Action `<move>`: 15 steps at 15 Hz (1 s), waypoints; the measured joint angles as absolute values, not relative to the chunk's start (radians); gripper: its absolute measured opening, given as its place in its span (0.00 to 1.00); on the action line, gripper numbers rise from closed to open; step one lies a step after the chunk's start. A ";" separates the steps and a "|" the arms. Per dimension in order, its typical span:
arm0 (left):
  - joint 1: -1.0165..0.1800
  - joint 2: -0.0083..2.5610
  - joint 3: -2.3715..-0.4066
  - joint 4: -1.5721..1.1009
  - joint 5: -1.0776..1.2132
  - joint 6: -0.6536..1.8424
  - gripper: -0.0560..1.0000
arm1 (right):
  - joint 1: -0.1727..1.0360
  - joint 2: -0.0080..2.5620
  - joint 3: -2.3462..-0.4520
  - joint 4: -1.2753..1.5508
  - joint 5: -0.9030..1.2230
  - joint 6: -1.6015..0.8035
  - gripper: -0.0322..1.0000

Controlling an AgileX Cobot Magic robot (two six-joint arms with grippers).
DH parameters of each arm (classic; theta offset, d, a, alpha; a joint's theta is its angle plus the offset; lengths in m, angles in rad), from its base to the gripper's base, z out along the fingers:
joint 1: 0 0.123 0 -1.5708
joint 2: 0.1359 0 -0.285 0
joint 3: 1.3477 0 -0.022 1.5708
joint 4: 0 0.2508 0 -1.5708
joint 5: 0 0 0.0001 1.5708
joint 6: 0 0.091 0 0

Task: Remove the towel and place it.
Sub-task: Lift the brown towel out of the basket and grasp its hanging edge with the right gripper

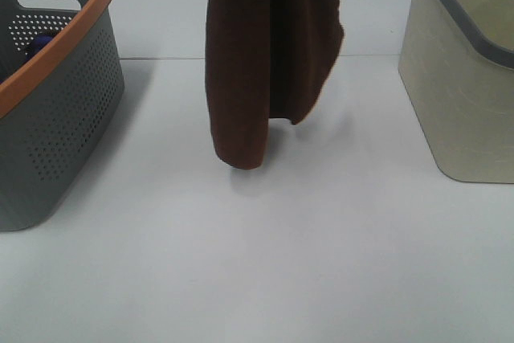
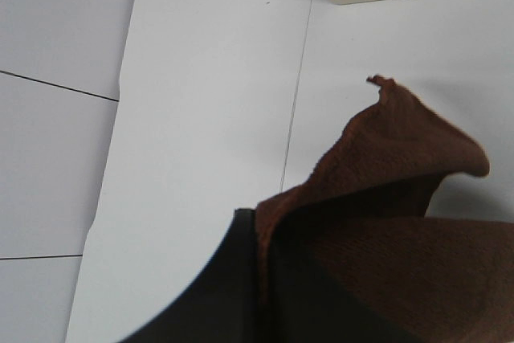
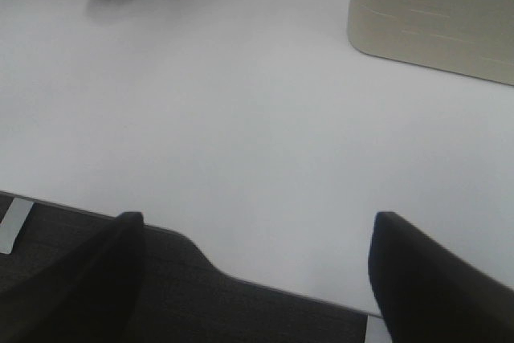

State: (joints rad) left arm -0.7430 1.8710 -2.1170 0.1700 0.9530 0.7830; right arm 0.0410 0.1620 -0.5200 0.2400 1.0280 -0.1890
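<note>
The towel (image 1: 261,54) hangs limp over the table (image 1: 321,263), between grey basket (image 1: 56,110) and beige basket (image 1: 466,86), bunched in the clamped left gripper (image 2: 257,234). The right gripper (image 3: 257,267) is spread, empty. Soft and light, the cloth probably sags; a free corner looks the best second hold.

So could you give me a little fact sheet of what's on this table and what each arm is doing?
towel: dark reddish-brown, hanging bunched over mid-table, top out of frame
left gripper: shut on towel
right gripper: open, empty, near a table edge
grey basket: orange rim, perforated, on the left
beige basket: grey rim, on the right
table: white
</note>
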 joint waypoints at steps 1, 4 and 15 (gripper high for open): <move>-0.745 1.873 -2.117 0.165 0.953 0.777 0.05 | 0.041 0.202 -0.521 0.275 1.006 -0.231 0.77; -0.746 1.873 -2.117 0.159 0.953 0.766 0.05 | 0.041 0.348 -0.522 0.509 0.902 -0.477 0.77; -0.746 1.873 -2.117 0.152 0.956 0.765 0.05 | 0.041 0.886 -0.522 1.349 0.688 -1.291 0.77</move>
